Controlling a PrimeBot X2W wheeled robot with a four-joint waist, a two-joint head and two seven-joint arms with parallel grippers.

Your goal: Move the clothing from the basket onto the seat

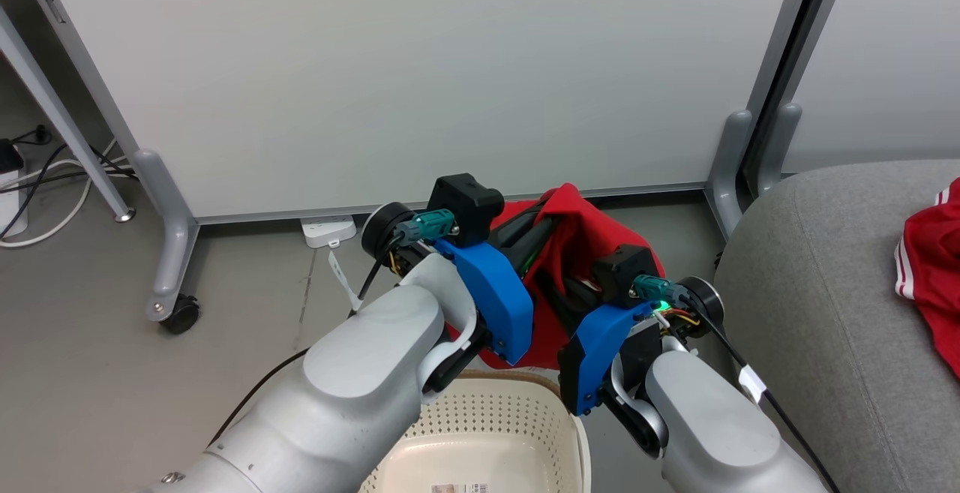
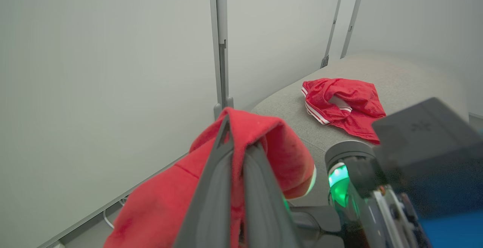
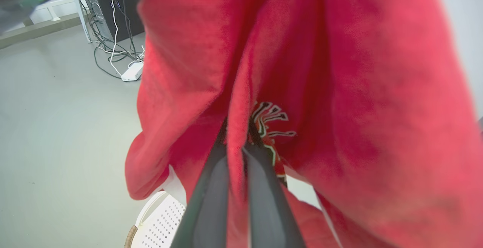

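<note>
One laundry basket point(image 1: 487, 433) sits nearest me, at 6 o'clock in the head view, under my wrists. Just above it, both grippers are closed on the same red sports garment point(image 1: 585, 226). The left gripper point(image 2: 239, 136) pinches a fold at its tips, and the right gripper point(image 3: 238, 142) clamps cloth beside the printed mark point(image 3: 271, 121). The lower hem hangs near the basket rim; I cannot tell whether it touches. Further off, at 3 o'clock, is the grey seat point(image 1: 810, 268), with the other red striped garment point(image 1: 930, 268) lying on it. For a clean carry I'd swing both arms together toward 3 o'clock, hold their spacing so neither pinch slips, lift the hem over the seat edge, and release only above bare upholstery.
</note>
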